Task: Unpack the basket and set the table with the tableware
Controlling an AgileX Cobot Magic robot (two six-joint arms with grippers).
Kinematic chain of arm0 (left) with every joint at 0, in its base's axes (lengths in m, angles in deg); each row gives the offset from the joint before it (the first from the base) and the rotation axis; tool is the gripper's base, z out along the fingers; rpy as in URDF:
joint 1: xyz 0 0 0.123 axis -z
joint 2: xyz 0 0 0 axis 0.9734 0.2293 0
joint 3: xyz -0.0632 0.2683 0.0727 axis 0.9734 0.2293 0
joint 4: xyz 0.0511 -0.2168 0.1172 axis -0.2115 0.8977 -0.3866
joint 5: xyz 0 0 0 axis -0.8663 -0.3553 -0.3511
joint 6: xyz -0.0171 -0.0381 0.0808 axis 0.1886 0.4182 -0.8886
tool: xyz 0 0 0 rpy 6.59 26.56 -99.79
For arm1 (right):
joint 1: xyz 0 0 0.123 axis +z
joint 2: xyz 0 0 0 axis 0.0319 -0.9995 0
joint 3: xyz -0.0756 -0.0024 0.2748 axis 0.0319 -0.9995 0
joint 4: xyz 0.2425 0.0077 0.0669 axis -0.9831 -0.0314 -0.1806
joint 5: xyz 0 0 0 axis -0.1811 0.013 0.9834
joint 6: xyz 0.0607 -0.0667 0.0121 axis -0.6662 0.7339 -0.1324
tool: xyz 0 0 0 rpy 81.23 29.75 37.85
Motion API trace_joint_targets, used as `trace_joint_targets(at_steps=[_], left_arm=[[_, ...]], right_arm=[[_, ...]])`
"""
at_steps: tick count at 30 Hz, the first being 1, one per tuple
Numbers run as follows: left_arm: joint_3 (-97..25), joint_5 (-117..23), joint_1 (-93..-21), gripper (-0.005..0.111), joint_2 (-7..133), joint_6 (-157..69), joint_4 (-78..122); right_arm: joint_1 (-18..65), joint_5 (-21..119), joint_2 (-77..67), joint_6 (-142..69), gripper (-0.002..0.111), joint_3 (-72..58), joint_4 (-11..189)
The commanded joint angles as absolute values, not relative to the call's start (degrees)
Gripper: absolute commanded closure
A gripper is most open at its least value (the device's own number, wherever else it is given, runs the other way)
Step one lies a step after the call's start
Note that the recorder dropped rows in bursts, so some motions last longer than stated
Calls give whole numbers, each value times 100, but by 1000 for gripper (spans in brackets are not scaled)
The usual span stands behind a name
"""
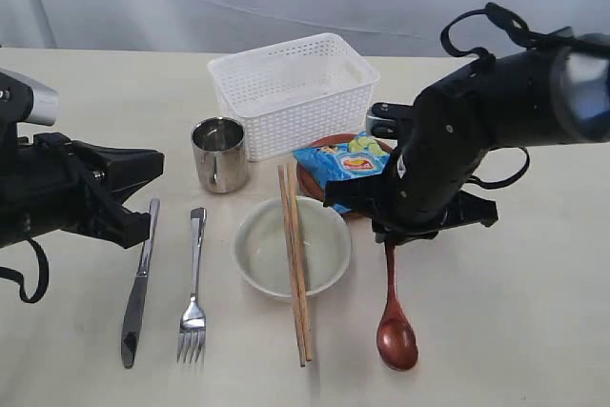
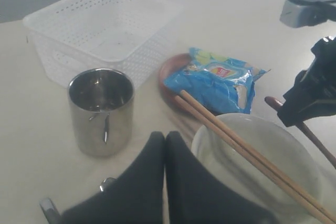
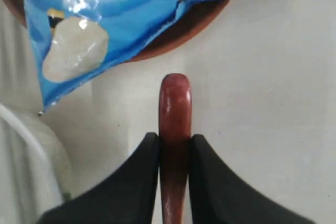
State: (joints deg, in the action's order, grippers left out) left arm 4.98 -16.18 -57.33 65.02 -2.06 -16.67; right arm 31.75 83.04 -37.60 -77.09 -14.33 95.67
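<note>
Basket [image 1: 293,92] stands empty on the tabletop [image 1: 515,331]; cup [image 1: 220,153], knife [image 1: 139,285], fork [image 1: 194,288], bowl [image 1: 257,245], chopsticks [image 1: 295,259] and plate [image 1: 307,181] are laid out, the right pincer [image 3: 174,139] is clenched on the spoon [image 1: 395,331] and the left pincer [image 2: 165,136] is clenched empty, so the task looks nearly done.

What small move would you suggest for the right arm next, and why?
I would probably lift the spoon slightly and draw it back from the plate. The right gripper is shut on its handle, the spoon lies on the table beside the bowl, and its handle tip sits close to the plate that holds the chips bag.
</note>
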Motion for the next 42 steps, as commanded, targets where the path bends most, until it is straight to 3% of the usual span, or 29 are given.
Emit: trace_joint_targets(at_steps=[1,9,12,15,17,23,24,28,32,42], left_arm=[[518,-1612,-5752,107,6465,-231,-1629],[518,-1612,-5752,107,6465,-231,-1629],[518,-1612,-5752,107,6465,-231,-1629],[518,-1612,-5752,107,6465,-231,-1629],[518,-1612,-5752,107,6465,-231,-1629],[518,-1612,-5752,107,6465,-231,-1629],[518,-1612,-5752,107,6465,-231,-1629],[518,-1612,-5752,107,6465,-231,-1629],[518,-1612,-5752,107,6465,-231,-1629],[518,-1612,-5752,107,6465,-231,-1629]], right_arm=[[3142,8427,-3988,-7440,109,-1368,9660],[3142,8347,-4134,-7326,108,-1368,9660],[3142,8362,-4134,-7326,95,-1368,9648],[3142,8314,-4134,-7337,72,-1368,9648],[3119,8224,-4124,-7363,68,-1368,9637],[3092,9014,-2897,-7377,70,-1368,10088],[3092,9166,-2557,-7336,74,-1368,10182],[3494,8843,-663,-7046,108,-2111,10494],[3702,7556,1130,-7046,109,-3247,10856],[3702,7621,2894,-7046,109,-3532,10856]])
